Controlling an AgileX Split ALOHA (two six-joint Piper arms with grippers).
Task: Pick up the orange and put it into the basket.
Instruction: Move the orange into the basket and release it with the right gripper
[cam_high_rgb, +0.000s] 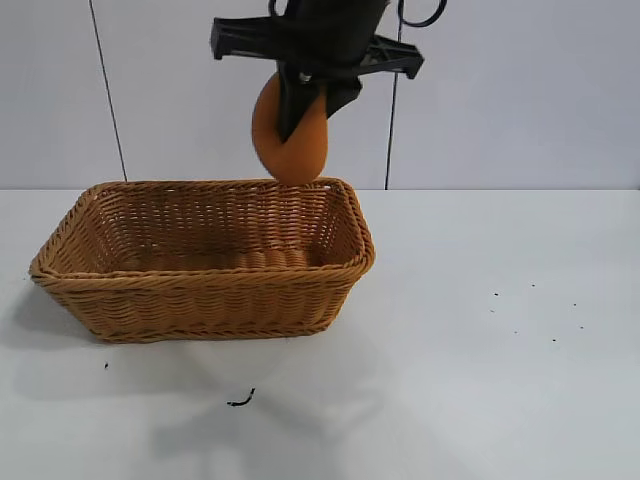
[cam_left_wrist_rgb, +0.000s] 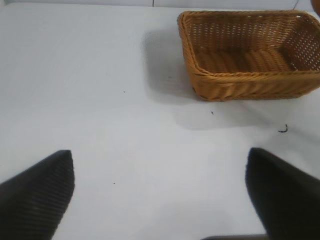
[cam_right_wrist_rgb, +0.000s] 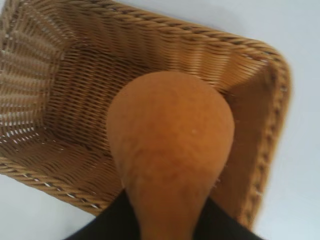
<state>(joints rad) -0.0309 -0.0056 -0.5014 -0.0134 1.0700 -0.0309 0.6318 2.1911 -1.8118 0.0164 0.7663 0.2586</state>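
On the white tabletop (cam_high_rgb: 480, 380) nearest the exterior camera lie a small dark curled scrap (cam_high_rgb: 240, 400) and a scatter of tiny dark specks (cam_high_rgb: 555, 340) off toward the right side. Just behind the scrap stands the basket (cam_high_rgb: 200, 300), a rectangular light-brown wicker piece with flared sides and a braided rim, resting flat on the table with its long side toward the camera. Nothing can be seen lying inside it.

Above the basket's far rim, toward its right end, hangs the right gripper (cam_high_rgb: 297, 120), pointing steeply downward from the top of the view. Its black fingers (cam_high_rgb: 292, 105) pinch the orange (cam_high_rgb: 290, 150), one dark finger crossing the front of the fruit. The orange is wholly in the air, its lowest curve just over the braided far rim and not touching the wicker as far as the view shows.

From the right wrist camera the orange (cam_right_wrist_rgb: 170, 145) fills the middle, its narrow neck end held between the dark fingers (cam_right_wrist_rgb: 110, 225) and its rounded bulk pointing down toward the basket (cam_right_wrist_rgb: 60, 100), whose woven floor and walls spread out beneath it.

Far off to the side, the left gripper (cam_left_wrist_rgb: 160, 200) hovers over bare table, well apart from the basket (cam_left_wrist_rgb: 240, 85); its two dark fingers (cam_left_wrist_rgb: 35, 195) are spread wide with nothing between them.

A pale wall (cam_high_rgb: 540, 90) closes the scene behind.
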